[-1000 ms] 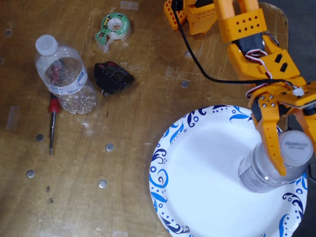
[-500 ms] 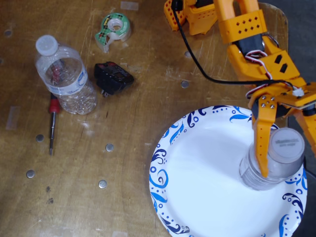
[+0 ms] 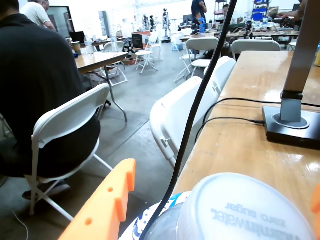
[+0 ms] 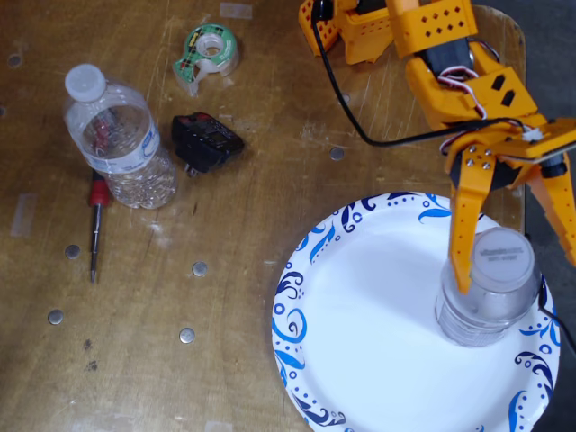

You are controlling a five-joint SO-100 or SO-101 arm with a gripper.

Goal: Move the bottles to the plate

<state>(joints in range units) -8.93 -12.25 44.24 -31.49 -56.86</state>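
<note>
Wooden table [image 4: 252, 216]: plate [image 4: 360, 342] holds one upright bottle [image 4: 486, 297].

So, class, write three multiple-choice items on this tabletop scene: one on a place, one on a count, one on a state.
1. Where does the wide clear plastic bottle with the white cap stand?
A. on the white paper plate with blue swirls
B. on the bare wooden table
C. beside the tape roll

2. How many bottles lie off the plate?
A. none
B. one
C. two

3. How is the orange gripper?
A. open
B. clamped on the screwdriver
C. out of view

Answers: 1 A, the fixed view shows it upright on the plate. 2 B, only the slimmer clear bottle lies on the table. 3 A, its fingers flank the cap with gaps.
</note>
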